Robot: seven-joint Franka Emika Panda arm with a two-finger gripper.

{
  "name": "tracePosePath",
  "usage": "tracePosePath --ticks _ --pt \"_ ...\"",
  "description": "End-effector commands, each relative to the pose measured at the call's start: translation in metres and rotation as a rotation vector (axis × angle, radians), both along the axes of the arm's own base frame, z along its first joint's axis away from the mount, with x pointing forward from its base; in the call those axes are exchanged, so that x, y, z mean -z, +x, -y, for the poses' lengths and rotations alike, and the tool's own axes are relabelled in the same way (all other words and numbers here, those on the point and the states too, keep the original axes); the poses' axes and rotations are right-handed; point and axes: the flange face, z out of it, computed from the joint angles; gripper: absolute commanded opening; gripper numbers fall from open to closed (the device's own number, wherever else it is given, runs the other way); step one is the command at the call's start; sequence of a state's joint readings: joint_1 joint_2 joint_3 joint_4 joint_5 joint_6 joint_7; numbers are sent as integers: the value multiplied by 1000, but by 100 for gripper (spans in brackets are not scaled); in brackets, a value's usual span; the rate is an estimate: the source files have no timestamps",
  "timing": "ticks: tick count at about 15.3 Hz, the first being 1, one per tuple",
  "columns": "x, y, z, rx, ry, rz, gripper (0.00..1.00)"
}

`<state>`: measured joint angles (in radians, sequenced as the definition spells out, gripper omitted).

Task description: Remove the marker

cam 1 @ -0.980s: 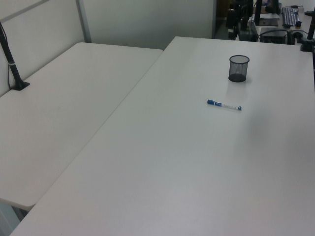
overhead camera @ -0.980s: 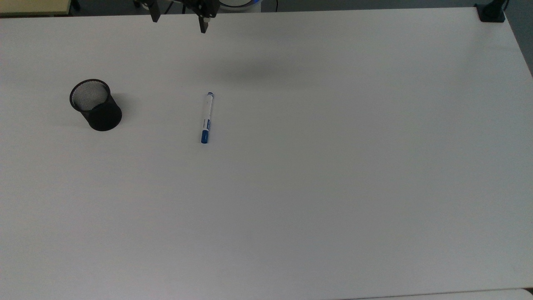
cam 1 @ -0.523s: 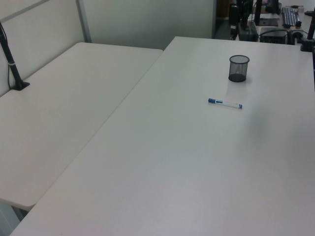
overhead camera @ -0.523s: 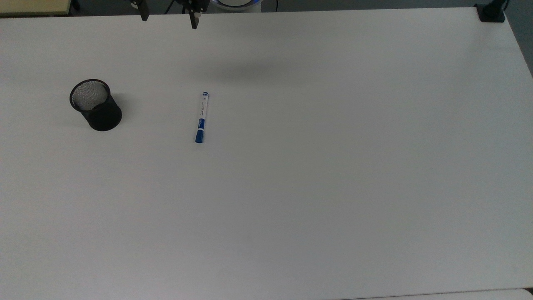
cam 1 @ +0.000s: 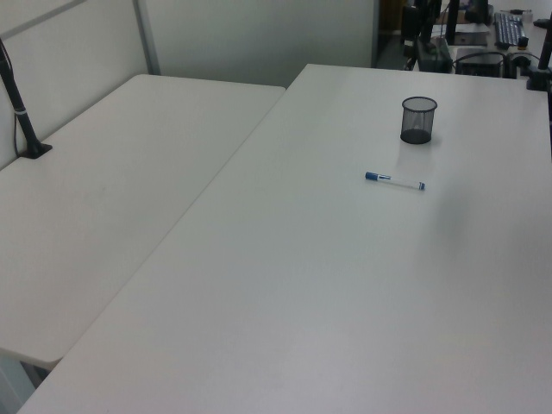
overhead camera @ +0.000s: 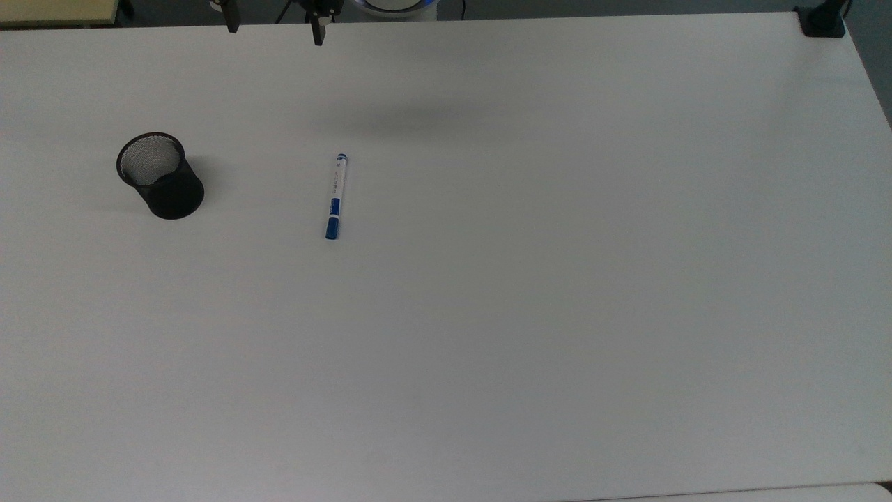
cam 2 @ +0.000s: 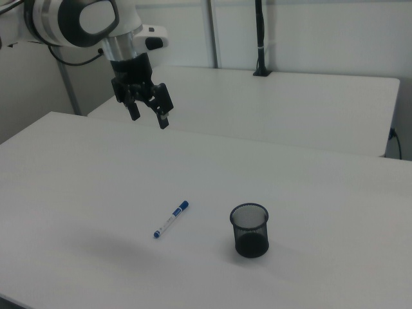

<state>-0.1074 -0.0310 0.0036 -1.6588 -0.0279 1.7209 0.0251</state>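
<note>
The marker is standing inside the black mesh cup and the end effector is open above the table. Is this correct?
Not quite. The marker lies flat on the table, apart from the black mesh cup, as the right view shows. The end effector is indeed open above the table.

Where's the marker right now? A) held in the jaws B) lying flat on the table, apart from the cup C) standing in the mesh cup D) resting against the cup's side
B: the marker lies flat on the white table, a clear gap from the black mesh cup, while the gripper hangs above with its jaws open and empty.
</note>
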Motion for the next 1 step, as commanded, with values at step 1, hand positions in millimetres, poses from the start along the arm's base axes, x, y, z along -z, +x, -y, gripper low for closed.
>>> tracePosePath --ticks 1 --pt "-6 -2 -3 -27 -17 21 100"
